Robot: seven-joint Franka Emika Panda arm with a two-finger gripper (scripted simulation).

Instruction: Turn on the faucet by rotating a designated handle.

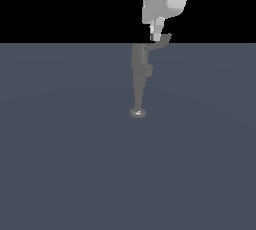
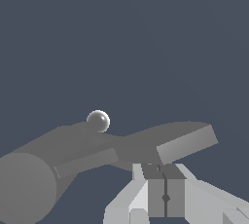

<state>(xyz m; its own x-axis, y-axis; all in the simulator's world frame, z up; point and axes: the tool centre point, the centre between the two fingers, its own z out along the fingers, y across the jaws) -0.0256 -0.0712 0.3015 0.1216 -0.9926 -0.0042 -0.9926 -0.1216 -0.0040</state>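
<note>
From the exterior view, my hand (image 1: 157, 35) hangs at the paddle end of the handle (image 1: 161, 43), which sticks out toward that view's right from the top of the faucet (image 1: 138, 76) standing on the gray worktop (image 1: 60, 149). I judge I'm at the contact step; next calls for a sideways push to swing the handle round.

In the wrist view, my fingers (image 2: 156, 189) are pressed together with nothing between them, just beside the handle (image 2: 187, 142). The faucet (image 2: 53, 162) is cut off at the edge, and whether I actually touch the handle is hard to tell.
</note>
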